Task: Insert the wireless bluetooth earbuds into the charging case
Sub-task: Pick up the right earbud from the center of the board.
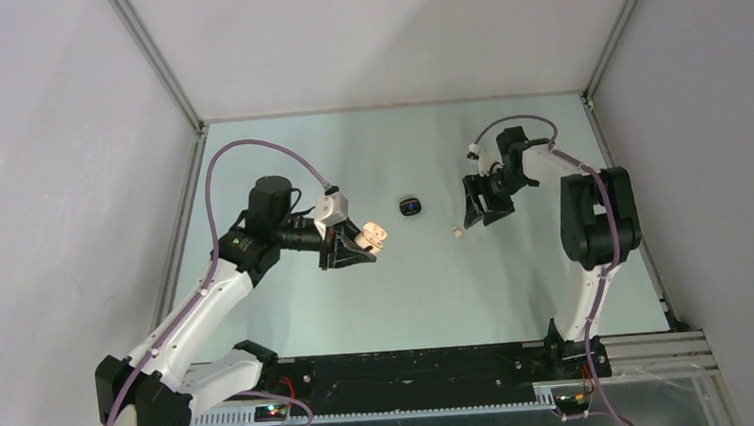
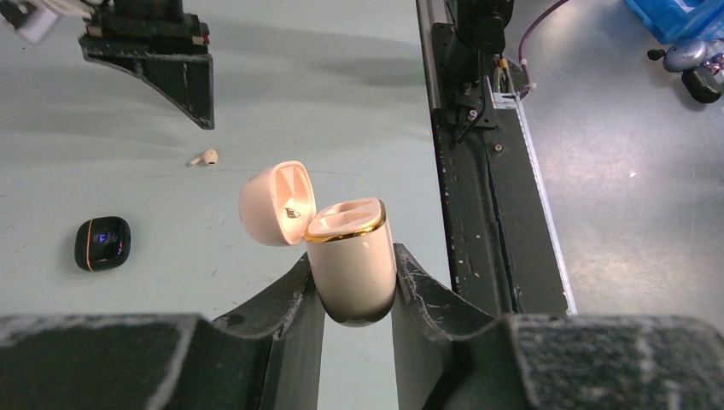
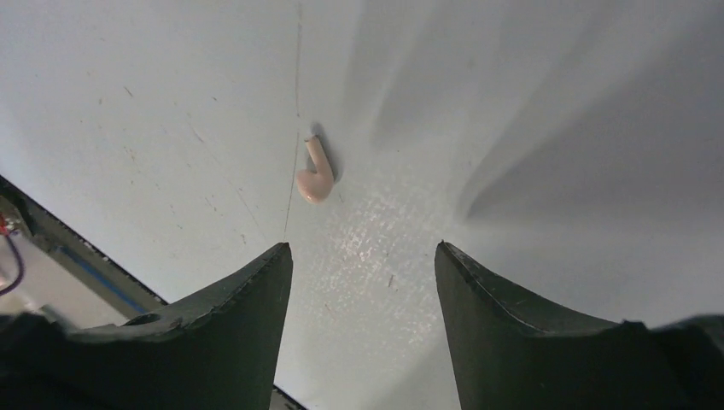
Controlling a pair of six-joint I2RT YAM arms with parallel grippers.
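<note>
**What the views keep back**

The pale case has its lower sides hidden between the fingers of the left hand, and its underside is lost in shadow. Whether anything sits in its open wells cannot be told. From above, the earbud on the counter is a speck with no readable shape. The blue mark on the small black case is too small to read. The right hand runs off its own view's bottom edge. A blue bin is cut off at the left wrist view's top corner.
</note>
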